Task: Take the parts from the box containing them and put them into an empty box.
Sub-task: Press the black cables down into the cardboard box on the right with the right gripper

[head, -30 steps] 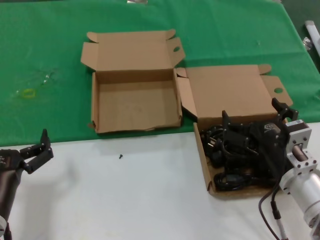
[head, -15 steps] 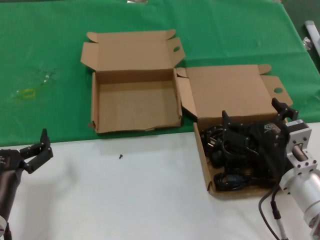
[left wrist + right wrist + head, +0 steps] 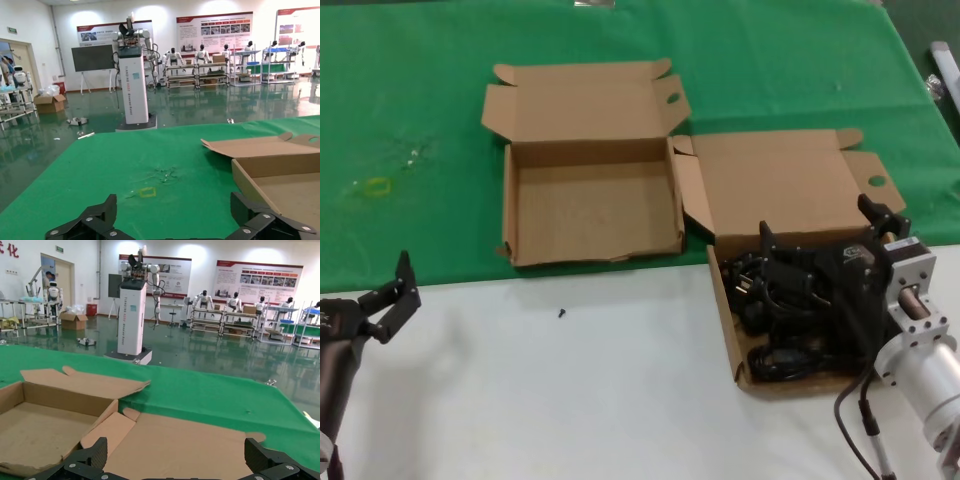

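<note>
The right claw [image 3: 820,235] hangs low over the box of cords [image 3: 730,330], its two black prongs spread wide apart with nothing between them; one prong tip stands toward the box's middle, the other at its far outer edge by the eared flap. Beneath and just in front of this claw lie the power cords [image 3: 775,325], a glossy black tangle of thin loops and chunky plugs. The arm's dark housing covers much of the pile, so single cords cannot be told apart. This box is plain matte brown cardboard, its hinged lid folded back flat beyond the claw, an oval hole in one ear.

The empty box [image 3: 590,250] sits well off to the claw's inner side on the green cloth [image 3: 420,100], its front wall ragged along the bottom edge.

The left claw [image 3: 390,300] waits over the white surface [image 3: 570,400], prongs apart and holding nothing, its arm cut off by the frame.
</note>
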Tool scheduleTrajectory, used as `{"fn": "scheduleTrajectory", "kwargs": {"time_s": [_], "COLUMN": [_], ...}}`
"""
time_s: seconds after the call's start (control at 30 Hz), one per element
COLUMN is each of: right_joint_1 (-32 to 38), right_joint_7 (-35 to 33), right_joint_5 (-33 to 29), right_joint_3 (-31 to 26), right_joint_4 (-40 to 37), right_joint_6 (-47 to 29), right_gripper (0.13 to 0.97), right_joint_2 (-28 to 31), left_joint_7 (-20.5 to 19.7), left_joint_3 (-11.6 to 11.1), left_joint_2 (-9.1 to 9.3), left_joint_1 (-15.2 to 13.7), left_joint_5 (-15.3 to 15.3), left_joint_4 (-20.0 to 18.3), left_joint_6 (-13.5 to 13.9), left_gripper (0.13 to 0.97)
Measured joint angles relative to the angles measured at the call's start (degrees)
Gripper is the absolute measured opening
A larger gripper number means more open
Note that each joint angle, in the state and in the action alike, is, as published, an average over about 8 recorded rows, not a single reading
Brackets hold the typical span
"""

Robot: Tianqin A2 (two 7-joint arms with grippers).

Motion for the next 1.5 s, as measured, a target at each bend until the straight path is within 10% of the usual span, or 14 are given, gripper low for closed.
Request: {"fn": "scheduleTrajectory", "kwargs": {"time_s": [0.57,1.13,1.5], "right_joint_1": [1.03,8.78,18.28], "right_joint_7": [0.42,-12.06,-18.58], "right_joint_5": [-1.2,4.02,0.66], "right_joint_3": [0.38,0.55,-6.01], "right_joint_4": [2.63,-1.35,-9.18], "right_joint_6": [-9.27,-42.29,-56.58], "right_gripper": [0.966,0.966,0.966], "right_joint_2": [11.58,32.54,38.62], "left_joint_7": [0.0,0.0,0.0], "left_joint_3": [0.0,0.0,0.0], "left_joint_2": [0.0,0.0,0.0], "left_joint_1": [0.0,0.0,0.0], "left_joint_5": [0.0,0.0,0.0], "left_joint_4": [0.0,0.0,0.0], "left_joint_6": [0.0,0.0,0.0], "left_gripper": [0.591,0.228,0.153]}}
